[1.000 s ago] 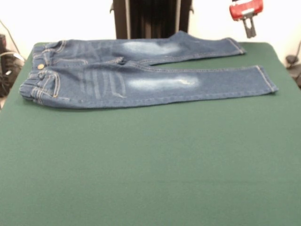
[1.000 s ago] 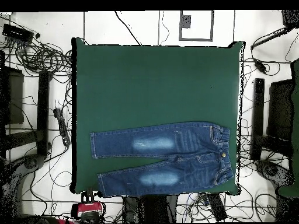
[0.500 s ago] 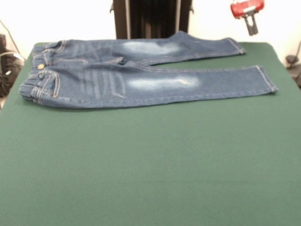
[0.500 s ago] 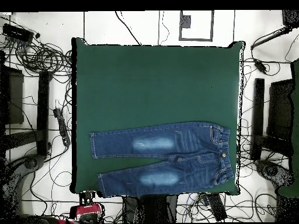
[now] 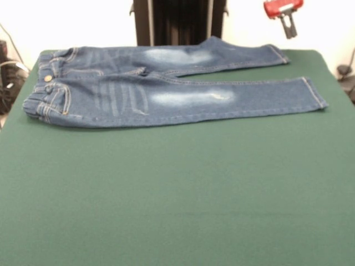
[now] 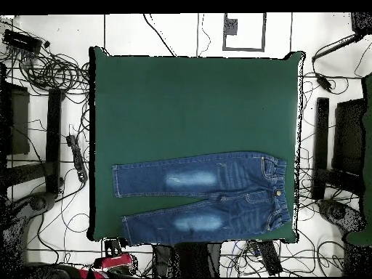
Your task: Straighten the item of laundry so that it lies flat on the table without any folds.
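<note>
The jeans lie spread flat along the bench's far edge, legs apart, so my pincer hangs clear above the far right corner, holding nothing, though I can't tell if it's parted.

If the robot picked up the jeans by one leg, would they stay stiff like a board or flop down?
Probably flop. The jeans are cloth lying flat against the table, with soft creases near the waistband, so the rest would likely dangle. They look small, so probably light. Pushed, they would more likely bunch up than slide, since the green top looks felt-like.
</note>
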Robot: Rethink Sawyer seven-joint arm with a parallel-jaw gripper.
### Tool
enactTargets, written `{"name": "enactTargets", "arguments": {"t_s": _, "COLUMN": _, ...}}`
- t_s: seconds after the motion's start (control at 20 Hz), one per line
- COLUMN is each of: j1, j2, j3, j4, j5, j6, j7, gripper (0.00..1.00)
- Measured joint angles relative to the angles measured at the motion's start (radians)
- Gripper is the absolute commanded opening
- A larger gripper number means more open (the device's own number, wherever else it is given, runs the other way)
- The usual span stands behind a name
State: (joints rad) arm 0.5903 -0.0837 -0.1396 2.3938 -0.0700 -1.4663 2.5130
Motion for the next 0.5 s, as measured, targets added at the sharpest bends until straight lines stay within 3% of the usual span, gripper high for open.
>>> {"name": "enactTargets", "arguments": {"t_s": 0.5, "j1": -0.014, "j2": 0.034, "j3": -0.090, "j4": -0.039, "j5": -0.053, "j6": -0.014, "j7": 0.000, "gripper": 0.00}}
